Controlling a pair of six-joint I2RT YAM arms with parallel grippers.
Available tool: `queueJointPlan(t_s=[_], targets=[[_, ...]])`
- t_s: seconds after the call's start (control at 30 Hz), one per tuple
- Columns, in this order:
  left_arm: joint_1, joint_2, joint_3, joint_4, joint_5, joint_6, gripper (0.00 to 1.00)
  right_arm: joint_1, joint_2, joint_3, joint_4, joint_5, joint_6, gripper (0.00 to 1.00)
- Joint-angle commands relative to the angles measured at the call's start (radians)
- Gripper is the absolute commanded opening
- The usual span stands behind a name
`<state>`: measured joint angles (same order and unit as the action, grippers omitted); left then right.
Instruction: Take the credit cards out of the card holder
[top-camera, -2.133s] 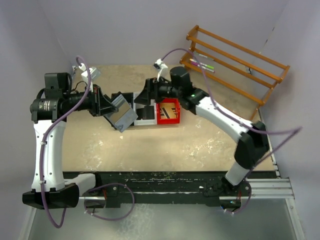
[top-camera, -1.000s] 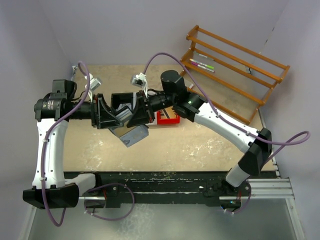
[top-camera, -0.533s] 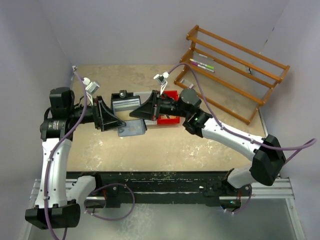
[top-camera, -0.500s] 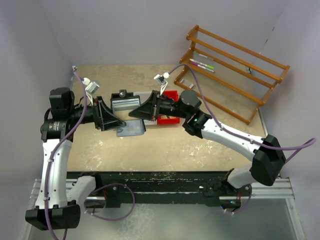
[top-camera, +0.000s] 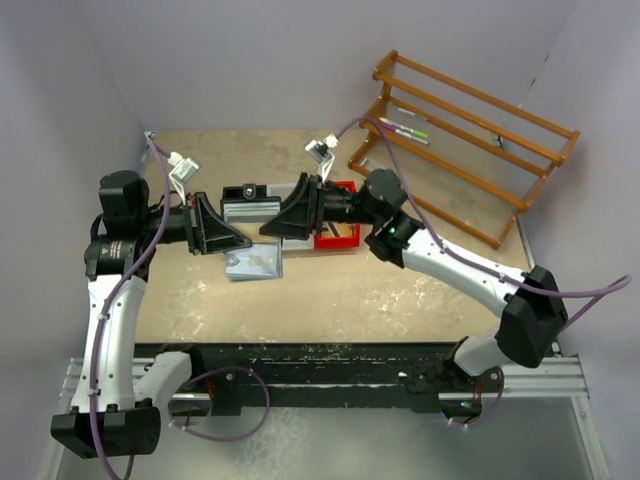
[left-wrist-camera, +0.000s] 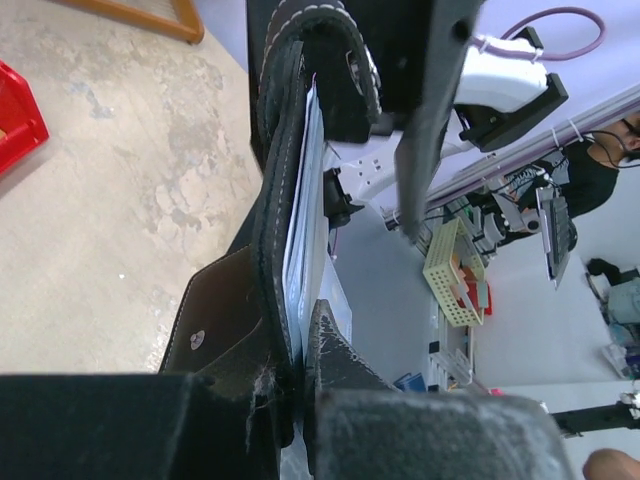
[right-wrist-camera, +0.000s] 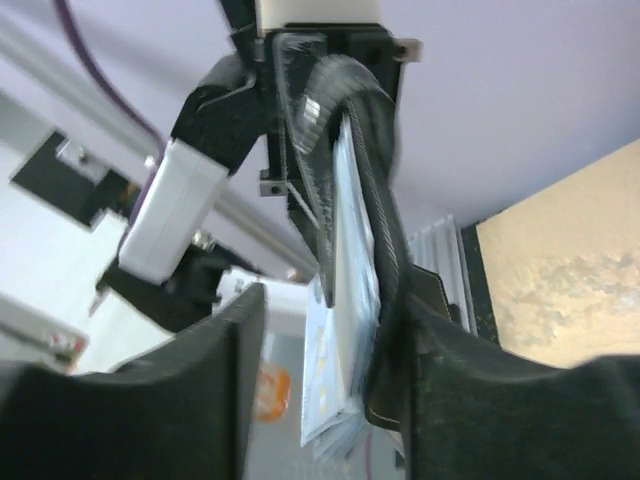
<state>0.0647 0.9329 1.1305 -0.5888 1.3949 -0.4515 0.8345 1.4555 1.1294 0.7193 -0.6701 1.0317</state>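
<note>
Right gripper (right-wrist-camera: 330, 335) just released: jaws half apart astride the holder (left-wrist-camera: 272, 180), which your left gripper (left-wrist-camera: 300, 385) pinches. No card is free yet; the cards (left-wrist-camera: 306, 220) sit in the holder, so pull again

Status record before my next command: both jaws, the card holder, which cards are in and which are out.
left gripper: jaws shut on the card holder
card holder: black, held on edge between the two arms, snap flap hanging loose
right gripper: jaws apart, straddling the holder from the opposite side
cards inside: pale blue stack, sticking out of the holder's pocket
loose card: none; the grey-blue piece on the near side hangs from the holder
task: not finished, cards remain in the holder
</note>
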Motion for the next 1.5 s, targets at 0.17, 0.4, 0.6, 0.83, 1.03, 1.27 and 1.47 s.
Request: queueJointPlan(t_s=[0.17,0.4,0.6,0.83,1.03,1.27,1.47], targets=[[0.003,0.107,0.142,-0.449,0.040,0.426,0.00,-0.074,0.126,0.434,-0.595,-0.423,-0.431,0.67],[0.003,0.127,0.183,-0.494,0.042,0.470,0.00,-0.074,0.203,0.568,-0.895,-0.415,-0.624,0.54],[0.003,0.127,0.191,-0.494,0.042,0.479,0.00,-0.070,0.227,0.594,-0.918,-0.400,-0.633,0.33],[0.003,0.131,0.198,-0.440,0.001,0.451,0.17,-0.077,0.217,0.547,-0.672,-0.419,-0.463,0.00],[0.003,0.066,0.082,-0.069,-0.007,0.078,0.71,-0.097,0.148,0.386,-0.304,-0.249,-0.173,0.00],[0.003,-0.040,-0.114,0.379,0.008,-0.309,0.72,-0.098,0.034,0.178,0.097,-0.074,0.050,0.00],[0.003,-0.047,-0.143,0.366,0.019,-0.317,0.67,-0.098,-0.037,0.090,0.170,0.026,0.070,0.00]])
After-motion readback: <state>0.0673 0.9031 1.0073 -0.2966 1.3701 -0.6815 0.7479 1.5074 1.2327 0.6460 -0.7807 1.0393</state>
